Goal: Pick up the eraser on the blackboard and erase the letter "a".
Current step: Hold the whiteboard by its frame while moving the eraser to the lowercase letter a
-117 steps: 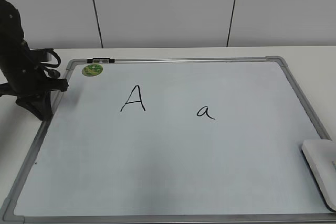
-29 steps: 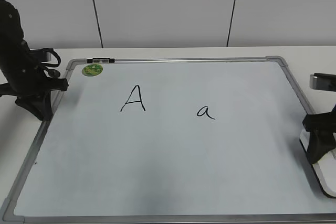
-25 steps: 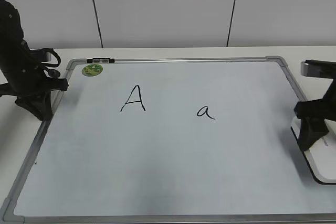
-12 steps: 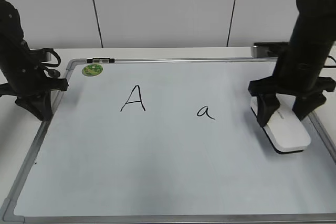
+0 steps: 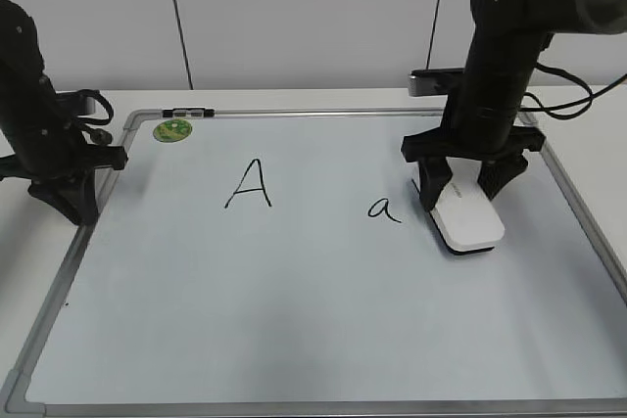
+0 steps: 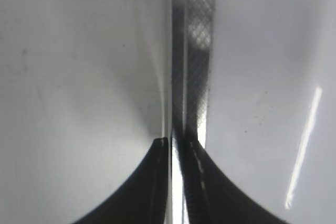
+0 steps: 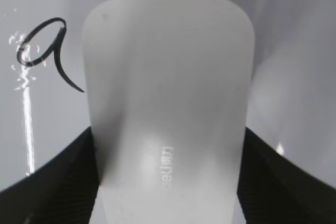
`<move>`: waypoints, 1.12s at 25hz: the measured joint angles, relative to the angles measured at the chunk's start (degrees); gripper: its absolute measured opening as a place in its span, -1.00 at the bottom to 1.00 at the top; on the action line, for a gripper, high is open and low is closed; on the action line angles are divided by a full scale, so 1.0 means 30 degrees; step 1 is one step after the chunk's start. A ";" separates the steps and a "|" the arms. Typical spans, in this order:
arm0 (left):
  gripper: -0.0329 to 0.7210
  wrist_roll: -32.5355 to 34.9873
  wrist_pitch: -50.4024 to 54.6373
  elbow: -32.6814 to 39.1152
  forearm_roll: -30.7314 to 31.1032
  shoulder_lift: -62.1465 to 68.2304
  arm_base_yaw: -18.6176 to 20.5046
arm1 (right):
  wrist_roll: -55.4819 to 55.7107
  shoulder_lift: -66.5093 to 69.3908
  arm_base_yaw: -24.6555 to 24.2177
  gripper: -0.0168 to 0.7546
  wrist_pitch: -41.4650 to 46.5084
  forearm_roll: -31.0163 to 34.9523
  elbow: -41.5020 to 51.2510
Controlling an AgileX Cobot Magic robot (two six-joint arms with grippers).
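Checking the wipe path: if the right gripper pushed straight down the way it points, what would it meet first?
Probably the blackboard itself: the right gripper points down at it, shut on the eraser, just right of the letter "a".

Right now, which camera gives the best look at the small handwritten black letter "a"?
The right wrist view: the small handwritten black letter "a" fills it large and sharp, beside the white plastic eraser. The exterior view shows the "a" whole but tiny. The left wrist view shows none of it.
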 joint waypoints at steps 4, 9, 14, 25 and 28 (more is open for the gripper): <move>-0.72 0.0000 0.0032 -0.0017 0.0000 0.0000 0.0000 | 0.0000 0.0609 0.0000 0.41 0.0041 0.0336 -0.0331; -0.72 0.0000 0.0032 -0.0017 0.0000 0.0000 0.0000 | 0.0000 0.0974 0.0000 0.41 0.0041 0.0538 -0.0352; -0.71 0.0000 0.0032 -0.0017 0.0000 0.0000 0.0000 | 0.0038 0.1053 0.0000 0.41 0.0041 0.0610 -0.0352; -0.71 0.0000 0.0032 -0.0017 0.0000 0.0000 0.0000 | 0.0148 0.1878 0.1390 0.41 0.0653 -0.0148 -0.1641; -0.71 0.0000 0.0032 -0.0017 0.0000 0.0000 0.0000 | 0.0148 0.2138 0.2274 0.41 0.0682 -0.0148 -0.2102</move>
